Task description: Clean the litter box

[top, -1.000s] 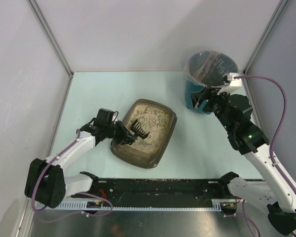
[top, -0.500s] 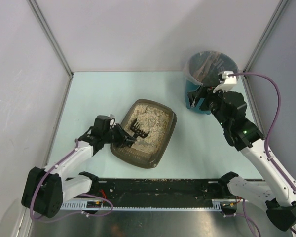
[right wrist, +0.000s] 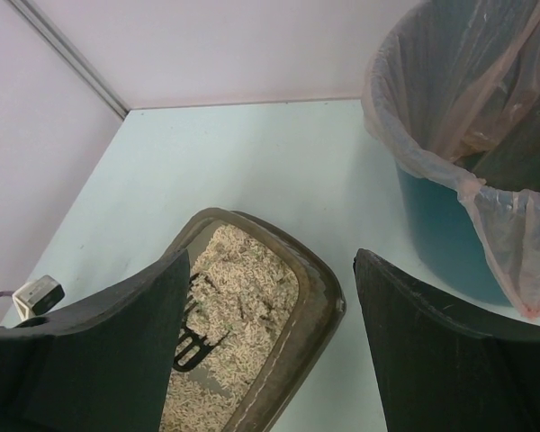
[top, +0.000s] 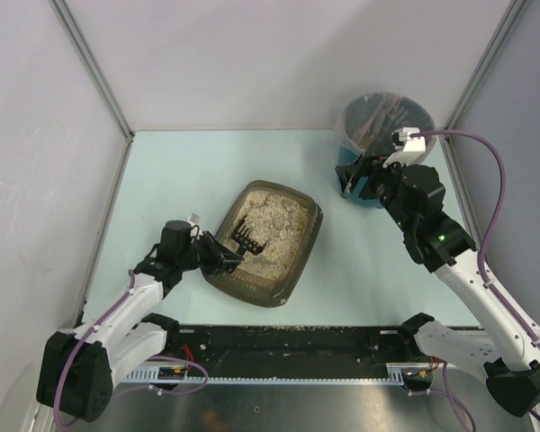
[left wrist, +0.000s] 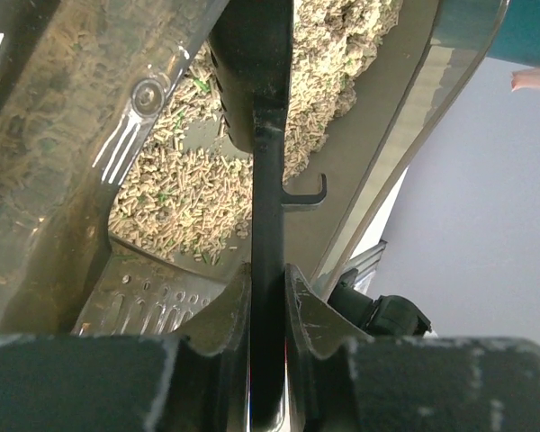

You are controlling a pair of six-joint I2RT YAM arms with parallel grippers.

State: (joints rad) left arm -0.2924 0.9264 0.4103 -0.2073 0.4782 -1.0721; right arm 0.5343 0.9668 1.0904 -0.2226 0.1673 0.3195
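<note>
The litter box point(top: 314, 225), a dark brown tray of beige pellets, lies mid-table, its rim also in the right wrist view point(right wrist: 317, 301). My left gripper point(top: 212, 256) hangs over its left rim, shut on the thin handle of a black slotted scoop point(top: 247, 238). In the left wrist view the handle point(left wrist: 268, 171) runs straight out from between the left gripper point(left wrist: 268, 281) over the pellets point(left wrist: 175, 202). The scoop's head point(right wrist: 193, 340) rests low in the litter. My right gripper point(top: 360, 176) is open and empty beside the teal bin point(top: 353, 162), high above the table point(right wrist: 271, 261).
The teal bin point(right wrist: 445, 225) with a clear bag liner stands at the back right corner. Grey walls with metal posts close in the table on the left, back and right. A black rail point(top: 279, 342) with scattered pellets runs along the near edge.
My left arm has drawn back toward the near left, sliding the scoop slightly left in the box. The right gripper has shifted a little farther back and left beside the bin.
</note>
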